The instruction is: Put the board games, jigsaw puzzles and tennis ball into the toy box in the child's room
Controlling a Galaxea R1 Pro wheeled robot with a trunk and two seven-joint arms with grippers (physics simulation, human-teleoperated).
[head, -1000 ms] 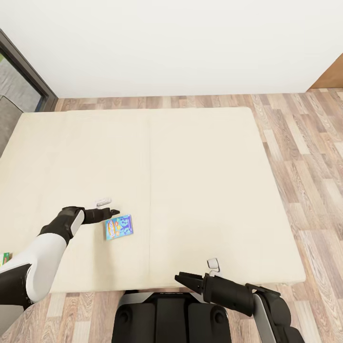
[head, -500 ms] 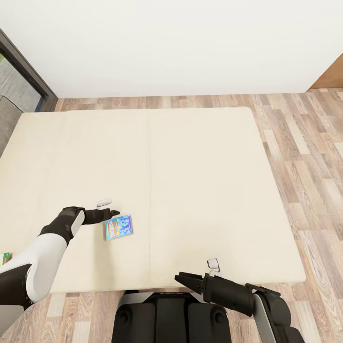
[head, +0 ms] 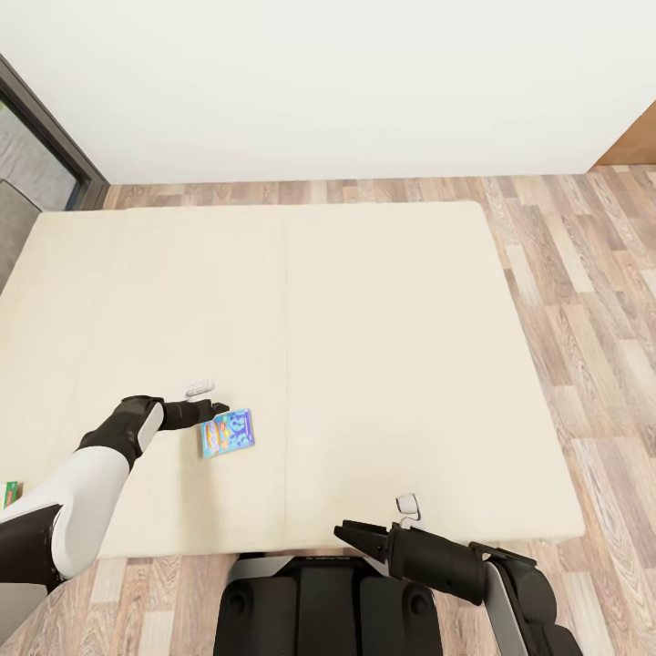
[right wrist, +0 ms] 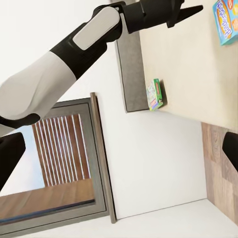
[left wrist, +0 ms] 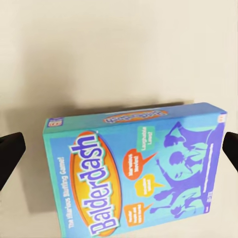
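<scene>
Blue cartoon-printed "Balderdash" board game (head: 228, 434): lying flat on the cream bed (head: 383, 346), at seven o'clock. Left gripper (head: 216, 407) hovering over its upper edge, spread wide, unmoved; head view tilting slightly. Grasp pending. Right gripper (head: 351, 535) wide, idling.

place: bedroom | evidence: cream bed (head: 364, 346), wood-plank floor (head: 583, 301), white wall (head: 346, 82)

two board games (head: 227, 433) — one bed (head: 383, 346)
</scene>
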